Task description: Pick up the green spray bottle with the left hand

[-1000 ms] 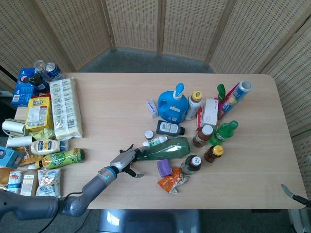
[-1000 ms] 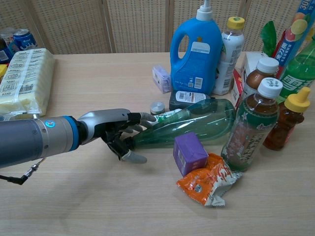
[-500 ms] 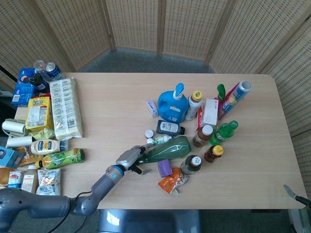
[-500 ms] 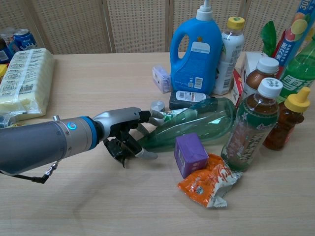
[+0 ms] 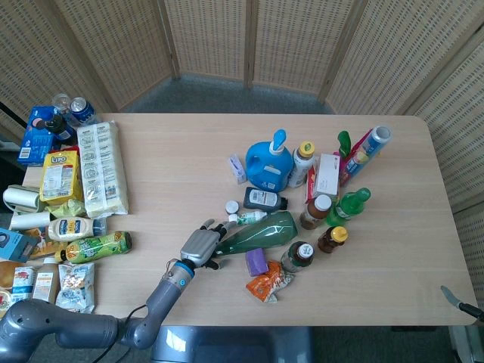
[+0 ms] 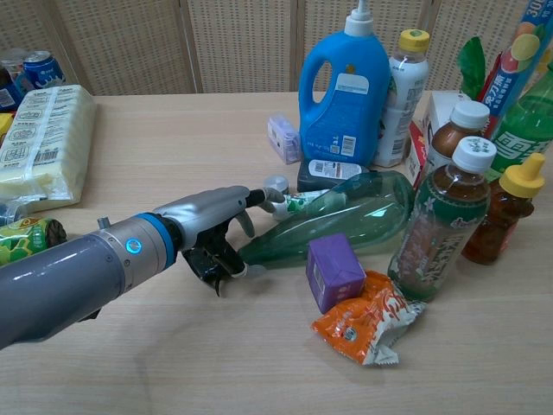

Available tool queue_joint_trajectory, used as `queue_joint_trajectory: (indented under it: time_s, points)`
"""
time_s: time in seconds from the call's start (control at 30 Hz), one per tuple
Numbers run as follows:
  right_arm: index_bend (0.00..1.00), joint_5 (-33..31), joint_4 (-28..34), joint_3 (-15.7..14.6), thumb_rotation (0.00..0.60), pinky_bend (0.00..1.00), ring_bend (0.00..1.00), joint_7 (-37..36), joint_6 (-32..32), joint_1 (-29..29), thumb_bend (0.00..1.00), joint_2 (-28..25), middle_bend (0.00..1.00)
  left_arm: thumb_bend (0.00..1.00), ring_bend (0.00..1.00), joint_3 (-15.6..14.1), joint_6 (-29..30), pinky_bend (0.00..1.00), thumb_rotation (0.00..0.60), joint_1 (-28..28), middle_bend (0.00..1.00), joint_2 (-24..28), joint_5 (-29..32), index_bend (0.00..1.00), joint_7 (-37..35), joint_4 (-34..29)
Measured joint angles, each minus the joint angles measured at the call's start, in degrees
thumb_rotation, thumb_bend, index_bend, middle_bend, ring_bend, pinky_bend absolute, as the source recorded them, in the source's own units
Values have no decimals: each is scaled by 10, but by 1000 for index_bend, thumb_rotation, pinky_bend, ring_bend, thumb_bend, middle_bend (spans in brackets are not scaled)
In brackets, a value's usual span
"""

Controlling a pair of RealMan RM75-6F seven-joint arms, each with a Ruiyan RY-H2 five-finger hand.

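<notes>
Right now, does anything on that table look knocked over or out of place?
Yes. The green spray bottle lies on its side among upright bottles, its nozzle end at the left hand. Beside it a crumpled orange snack packet lies flat near a small purple box. Nothing looks spilled.

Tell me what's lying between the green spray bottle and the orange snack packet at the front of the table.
A small purple box sits between the green spray bottle and the orange snack packet, against the bottle's side and above the packet; the chest view shows it best.
</notes>
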State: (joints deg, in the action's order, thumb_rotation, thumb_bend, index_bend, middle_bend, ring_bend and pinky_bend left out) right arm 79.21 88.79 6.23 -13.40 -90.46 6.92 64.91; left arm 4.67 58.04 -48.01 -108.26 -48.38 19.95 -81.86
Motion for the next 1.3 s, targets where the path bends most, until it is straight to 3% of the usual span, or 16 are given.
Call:
queue_joint_trajectory:
  time_s: [0.37, 0.63, 0.8, 0.9, 1.1, 1.3]
  points:
    - [0, -2, -8, 1, 493, 0, 0, -11, -1, 3, 34, 1, 0, 342, 325, 4, 9, 114, 600, 16, 145, -41, -31, 121, 29, 49]
    - [0, -7, -12, 3, 490, 0, 0, -28, -1, 8, 34, 1, 0, 355, 521, 12, 28, 302, 600, 19, 300, -86, -67, 343, 52, 105]
    - [0, -7, -15, 4, 491, 0, 0, -38, -1, 10, 33, 1, 0, 465, 695, 13, 39, 500, 600, 25, 453, -117, -93, 518, 63, 147]
    - [0, -7, -16, 5, 489, 0, 0, -42, -3, 11, 34, 0, 0, 502, 758, 18, 46, 570, 600, 32, 536, -126, -108, 597, 61, 163]
    - [0, -7, -16, 6, 494, 0, 0, -41, -2, 10, 34, 0, 0, 534, 820, 30, 61, 630, 600, 49, 618, -118, -134, 664, 32, 170]
    - [0, -5, -12, 6, 492, 0, 0, -34, -1, 8, 34, 1, 0, 535, 821, 35, 86, 631, 600, 72, 613, -86, -165, 659, 0, 147]
